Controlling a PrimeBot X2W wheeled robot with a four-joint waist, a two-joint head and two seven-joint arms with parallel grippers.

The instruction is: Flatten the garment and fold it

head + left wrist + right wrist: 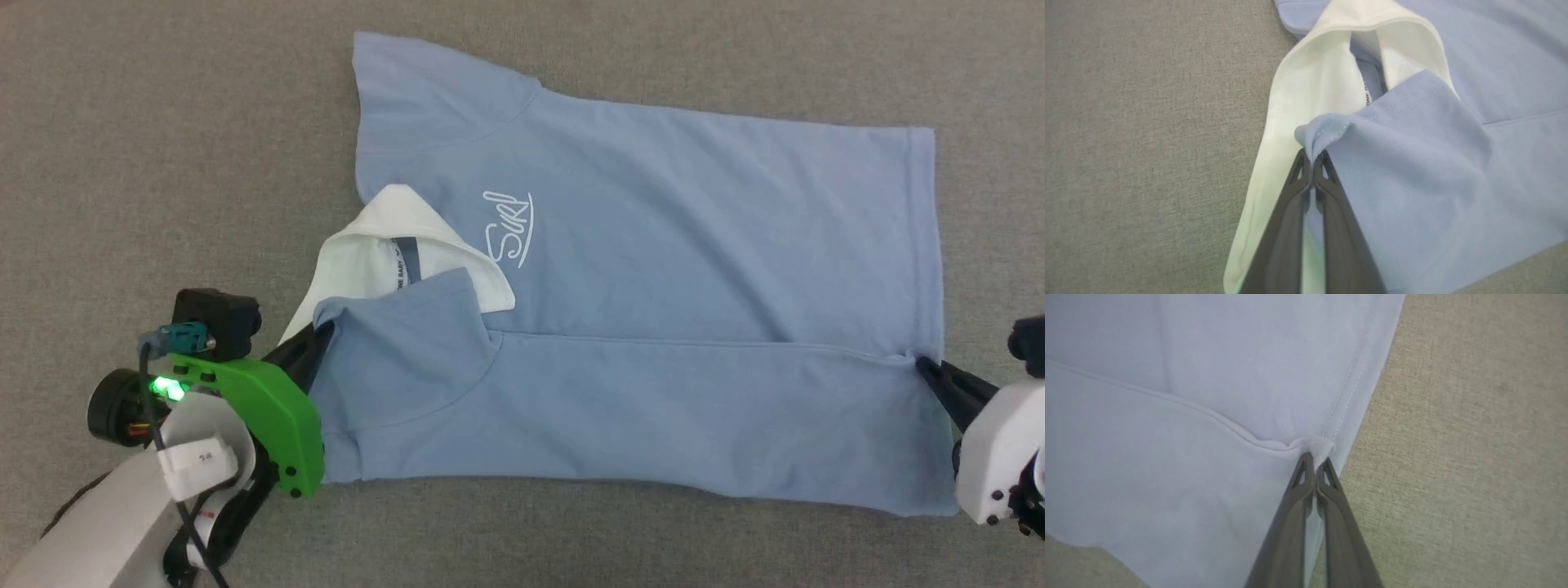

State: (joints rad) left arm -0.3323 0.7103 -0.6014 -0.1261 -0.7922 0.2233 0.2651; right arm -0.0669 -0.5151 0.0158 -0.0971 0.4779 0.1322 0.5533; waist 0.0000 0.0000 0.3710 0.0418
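The garment (653, 269), a light blue short-sleeved shirt with a white collar and white script logo, lies spread across the grey surface, its near long side folded over onto the body up to a straight fold edge. My left gripper (320, 336) is shut on a pinch of the blue sleeve fabric beside the collar; in the left wrist view the fingertips (1312, 157) clamp that bunched garment (1412, 163) edge. My right gripper (921, 364) is shut on the hem corner at the fold; the right wrist view shows its tips (1314, 460) pinching the garment (1188, 396) there.
A grey fabric surface (163, 122) runs all around the shirt. My left arm's green and white wrist housing (261, 408) sits at the lower left and the right arm's white housing (992, 449) at the lower right edge.
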